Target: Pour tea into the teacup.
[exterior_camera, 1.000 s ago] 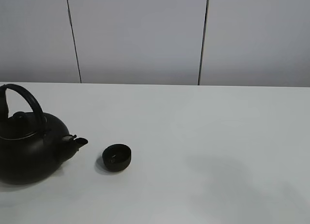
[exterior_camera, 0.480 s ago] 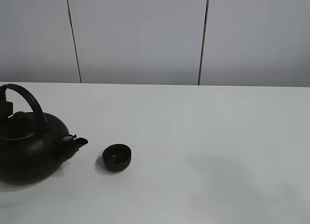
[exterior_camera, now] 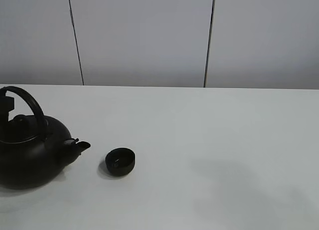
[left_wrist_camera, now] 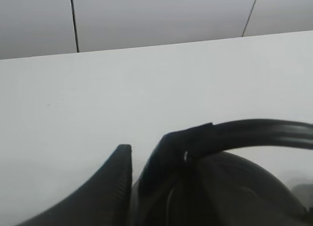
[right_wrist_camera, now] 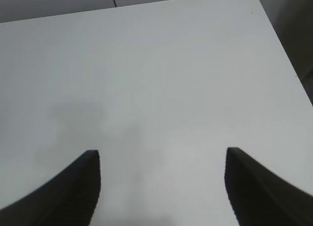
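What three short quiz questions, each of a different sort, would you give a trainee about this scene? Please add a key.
1. True or false: the spout of the kettle points toward the teacup.
2. The right gripper is: A) open above the table; B) shut on the teacup; C) shut on the kettle handle.
3. Fill in: the teacup and the kettle stand ____ (touching / apart).
Key: 1 true; 2 A; 3 apart.
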